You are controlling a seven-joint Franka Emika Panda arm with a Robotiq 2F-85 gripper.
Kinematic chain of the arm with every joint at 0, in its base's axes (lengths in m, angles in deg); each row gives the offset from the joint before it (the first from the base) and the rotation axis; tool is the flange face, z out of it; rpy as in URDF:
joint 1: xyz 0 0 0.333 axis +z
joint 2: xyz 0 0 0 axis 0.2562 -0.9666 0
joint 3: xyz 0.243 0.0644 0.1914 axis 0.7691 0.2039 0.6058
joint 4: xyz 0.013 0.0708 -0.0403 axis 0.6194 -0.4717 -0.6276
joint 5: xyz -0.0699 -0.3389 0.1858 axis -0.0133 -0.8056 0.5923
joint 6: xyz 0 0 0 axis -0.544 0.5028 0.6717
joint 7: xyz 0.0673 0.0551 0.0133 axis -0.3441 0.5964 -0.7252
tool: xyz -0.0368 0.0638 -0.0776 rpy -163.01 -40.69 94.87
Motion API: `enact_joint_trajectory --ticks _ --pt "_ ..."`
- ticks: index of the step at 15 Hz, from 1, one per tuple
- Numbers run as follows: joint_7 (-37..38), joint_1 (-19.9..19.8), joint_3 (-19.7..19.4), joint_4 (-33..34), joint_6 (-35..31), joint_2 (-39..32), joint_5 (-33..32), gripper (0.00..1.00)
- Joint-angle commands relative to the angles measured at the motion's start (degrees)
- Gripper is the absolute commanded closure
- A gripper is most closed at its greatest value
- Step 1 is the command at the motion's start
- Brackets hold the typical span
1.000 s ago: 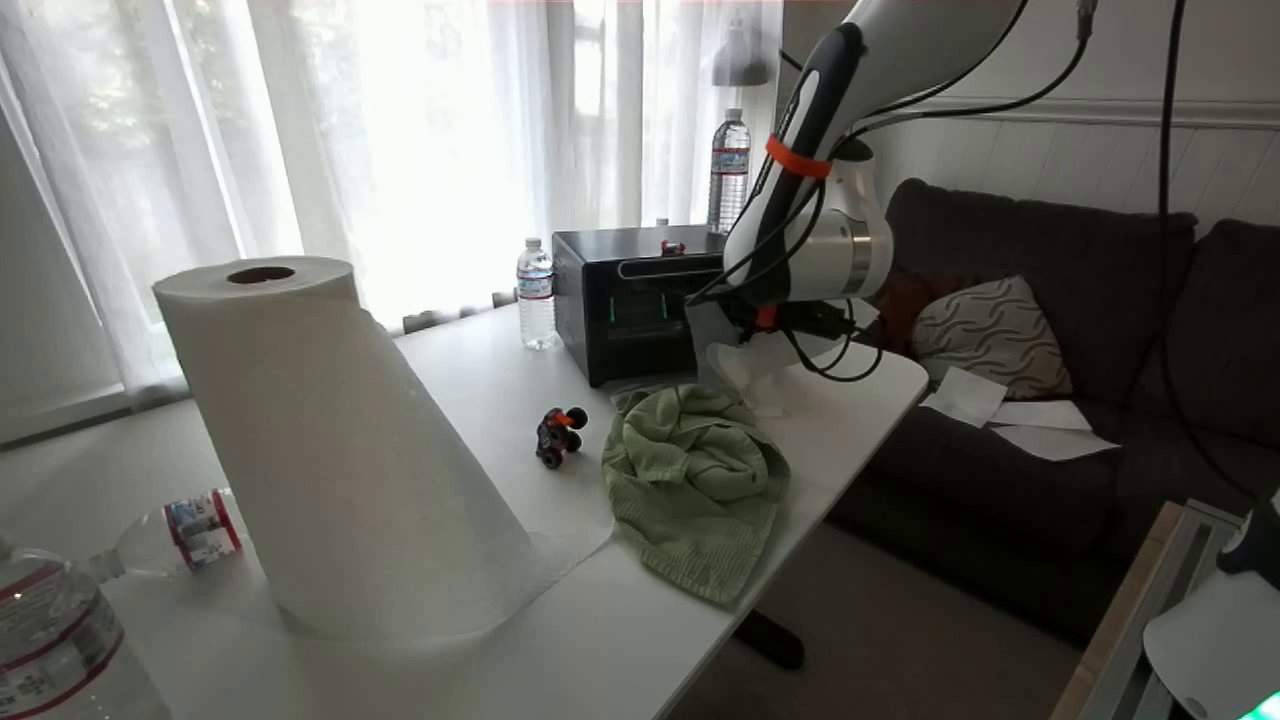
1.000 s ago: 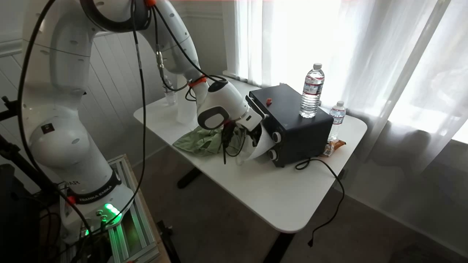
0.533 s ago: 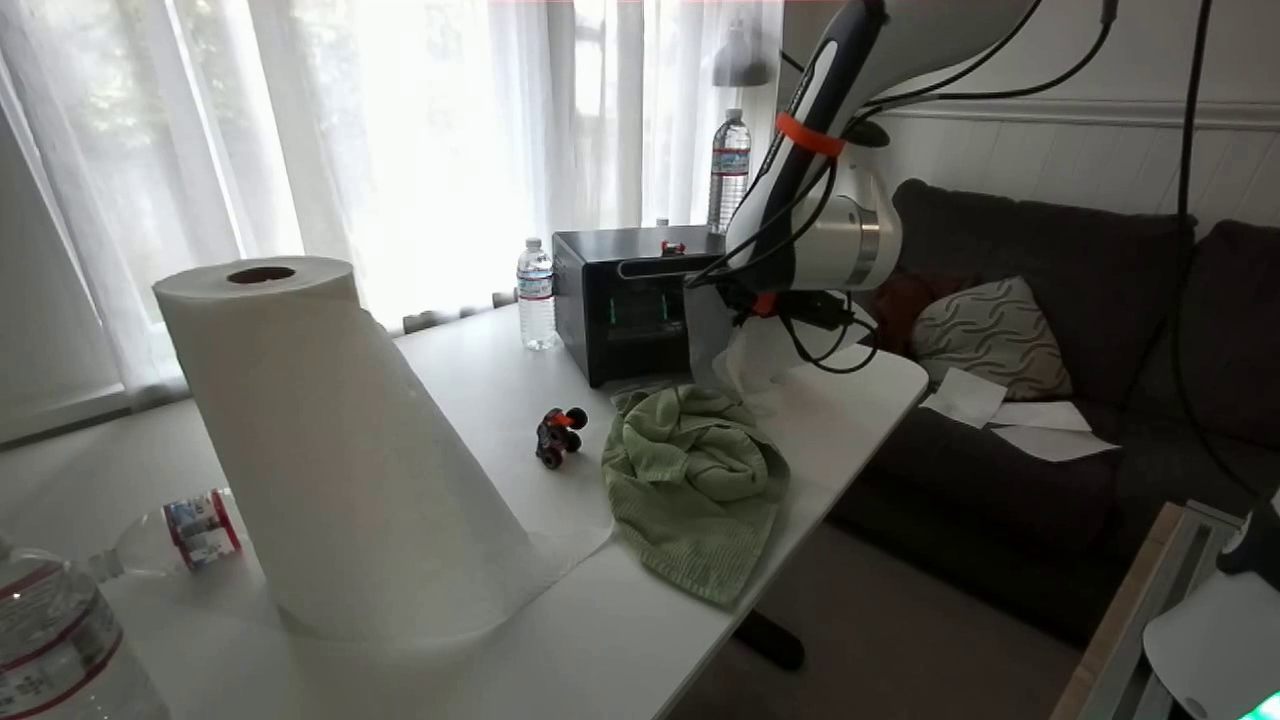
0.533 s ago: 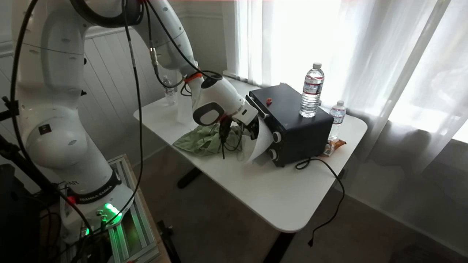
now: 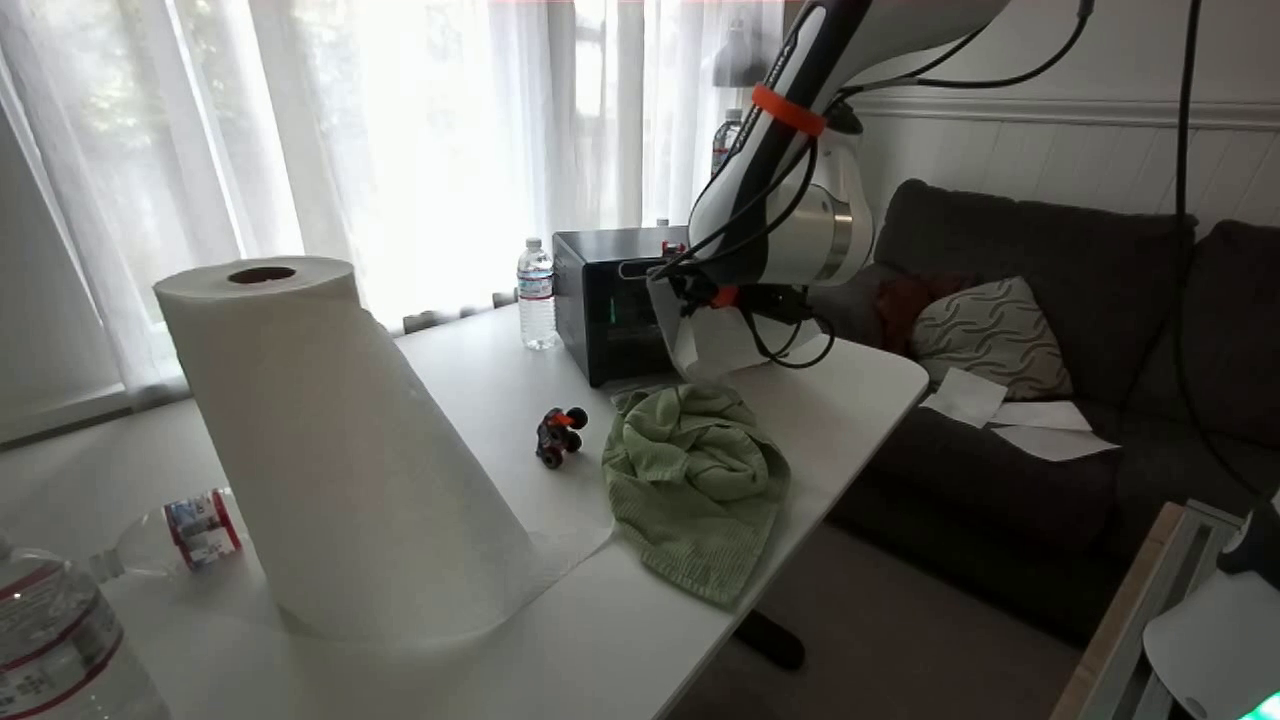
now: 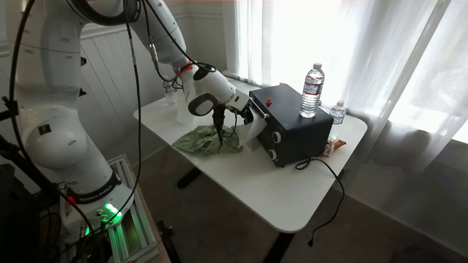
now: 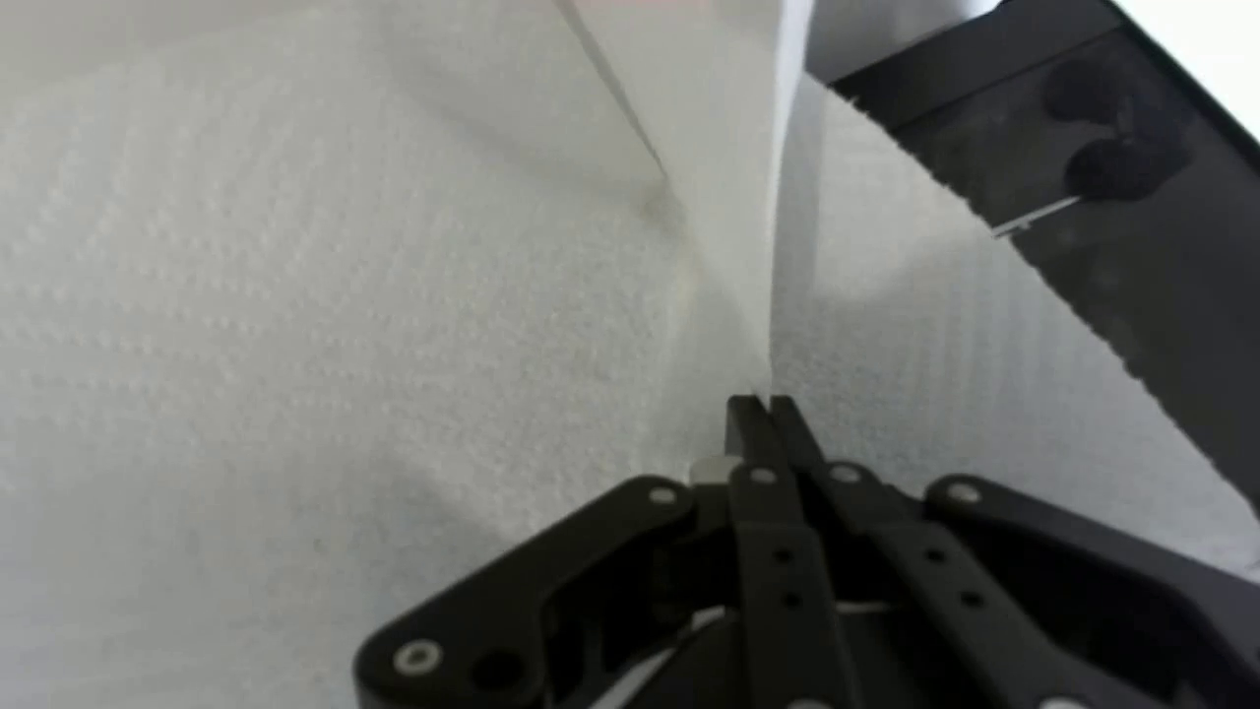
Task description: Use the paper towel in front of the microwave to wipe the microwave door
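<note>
My gripper [image 7: 764, 404] is shut on a white paper towel [image 7: 394, 295], pinching a fold of it; the sheet spreads wide on both sides of the fingertips. In both exterior views the gripper [image 6: 250, 114] is in front of the black microwave's door, and the paper towel [image 6: 253, 130] hangs from it, curved beside the door. I cannot tell whether the towel touches the door. The microwave [image 6: 292, 102] stands on the table, its door handle [image 5: 640, 269] near the top edge. In the wrist view the dark microwave door [image 7: 1073, 187] shows past the towel's torn edge.
A green cloth [image 5: 700, 470] lies below the gripper on the white table [image 6: 278, 193]. A toy truck [image 5: 558, 437] and a large paper towel roll [image 5: 340, 460] stand nearby. A bottle [image 6: 312, 91] and a small red toy [image 6: 269, 102] are on the microwave; another bottle [image 5: 536, 295] stands beside it.
My gripper, with the paper towel in it, has moved upward and across the door's front, away from the knob side. The microwave, green cloth and bottles have not moved.
</note>
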Motion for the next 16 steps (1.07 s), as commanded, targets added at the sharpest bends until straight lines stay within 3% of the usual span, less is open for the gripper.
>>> enact_joint_trajectory --ticks 1,7,12,16 --pt "-1.03 -1.11 3.17 1.11 1.16 0.66 -2.27 1.00" --pt "-0.23 -4.32 8.74 2.72 4.62 -0.71 -8.21 1.00" --pt "-0.97 -2.91 8.01 -0.40 10.73 3.98 -6.30 1.00" --pt "-0.03 4.33 -0.52 -4.49 20.61 10.16 -3.96 1.00"
